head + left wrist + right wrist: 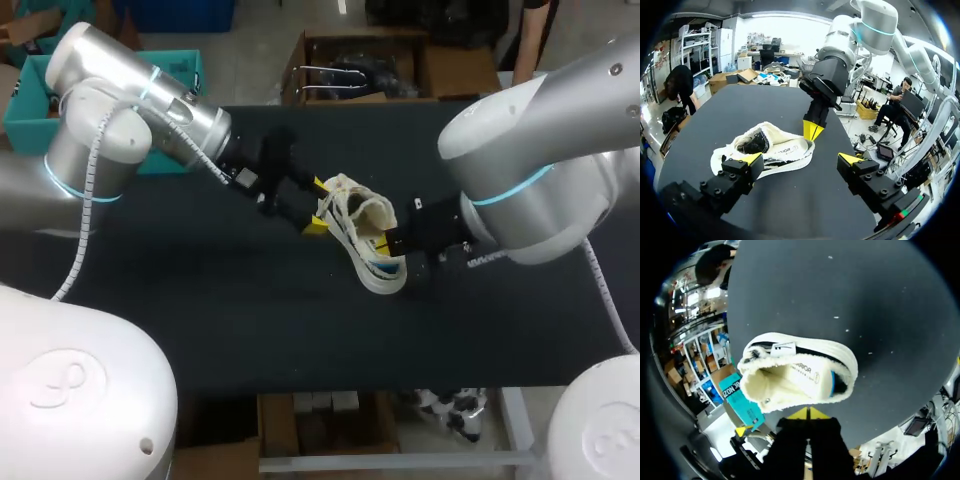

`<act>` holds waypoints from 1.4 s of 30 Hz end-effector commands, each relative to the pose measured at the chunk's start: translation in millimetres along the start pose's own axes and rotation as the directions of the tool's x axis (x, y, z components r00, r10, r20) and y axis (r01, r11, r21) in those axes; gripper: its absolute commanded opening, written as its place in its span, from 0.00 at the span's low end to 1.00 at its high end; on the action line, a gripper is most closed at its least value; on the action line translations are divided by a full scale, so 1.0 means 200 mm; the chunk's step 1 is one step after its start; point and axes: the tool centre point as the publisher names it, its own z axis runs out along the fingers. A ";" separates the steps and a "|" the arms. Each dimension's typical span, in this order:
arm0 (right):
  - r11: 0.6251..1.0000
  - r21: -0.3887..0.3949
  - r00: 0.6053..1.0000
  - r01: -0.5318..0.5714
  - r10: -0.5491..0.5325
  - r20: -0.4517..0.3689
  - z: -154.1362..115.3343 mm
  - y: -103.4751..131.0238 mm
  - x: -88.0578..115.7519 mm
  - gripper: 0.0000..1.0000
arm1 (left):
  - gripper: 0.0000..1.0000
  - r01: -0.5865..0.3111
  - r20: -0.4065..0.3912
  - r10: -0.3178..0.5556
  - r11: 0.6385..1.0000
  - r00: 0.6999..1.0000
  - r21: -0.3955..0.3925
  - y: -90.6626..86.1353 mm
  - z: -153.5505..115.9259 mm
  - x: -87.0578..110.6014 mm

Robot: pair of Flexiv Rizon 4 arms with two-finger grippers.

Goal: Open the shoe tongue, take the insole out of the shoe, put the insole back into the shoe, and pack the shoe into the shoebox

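Desk: the black cloth-topped desk (200, 320) carries the shoe near its middle, and both of your arms reach in over it.
Teal box: a teal cardboard box (25, 110) sits past the desk's far left corner, behind your left arm. You cannot tell whether it rests on the desk.
Left gripper: your left gripper (318, 207) comes in from the left edge with its yellow-tipped fingers spread wide and holding nothing. In the left wrist view one fingertip (752, 159) sits just beside the shoe's fleecy end, while the other stands well clear over bare desk.
Shoe: the white fleece-lined shoe with dark side stripes (362, 232) is upright between your two grippers, its opening facing up.
Insole: the cream insole with a blue patch (807, 376) lies inside the shoe, seen through the opening.
Right gripper: your right gripper (807, 413) comes in from the right edge, its yellow tips pressed together against the shoe's rim. You cannot tell whether any of the rim is pinched between them.
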 end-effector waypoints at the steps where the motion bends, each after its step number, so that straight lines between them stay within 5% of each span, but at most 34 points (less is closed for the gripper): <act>1: 1.000 0.018 0.999 -0.002 0.001 0.045 0.14 0.05 0.05 0.00 | 1.00 0.055 0.033 -0.055 0.998 0.998 -0.009 0.03 -0.07 0.01; 9: 1.000 0.024 0.999 -0.009 0.008 0.039 0.22 0.10 0.01 0.00 | 1.00 0.179 0.056 -0.178 0.983 0.982 -0.026 0.05 -0.16 0.01; 23: 0.998 0.002 0.997 -0.062 0.062 0.052 0.33 0.19 -0.13 0.00 | 1.00 0.211 0.061 -0.209 0.977 0.976 -0.035 0.05 -0.21 0.04; 34: 0.995 0.023 0.996 0.092 -0.093 0.017 -0.02 0.14 -0.02 0.00 | 1.00 0.322 0.092 -0.315 0.944 0.945 -0.070 0.07 -0.19 0.05; 38: 0.985 0.072 0.987 0.156 -0.158 0.025 -0.12 0.17 0.02 0.00 | 1.00 0.376 0.105 -0.368 0.924 0.924 -0.068 0.09 -0.18 0.10; 40: 0.964 0.157 0.974 0.213 -0.222 0.041 -0.18 0.19 0.04 0.00 | 1.00 0.406 0.128 -0.393 0.907 0.911 -0.107 0.10 -0.18 0.14; 41: 0.947 0.209 0.963 0.244 -0.261 0.060 -0.20 0.19 0.05 0.31 | 1.00 0.406 0.128 -0.393 0.907 0.911 -0.107 0.10 -0.18 0.14; 42: 0.926 0.262 0.950 0.272 -0.302 0.082 -0.24 0.18 0.06 0.94 | 1.00 0.406 0.128 -0.393 0.907 0.911 -0.107 0.10 -0.18 0.14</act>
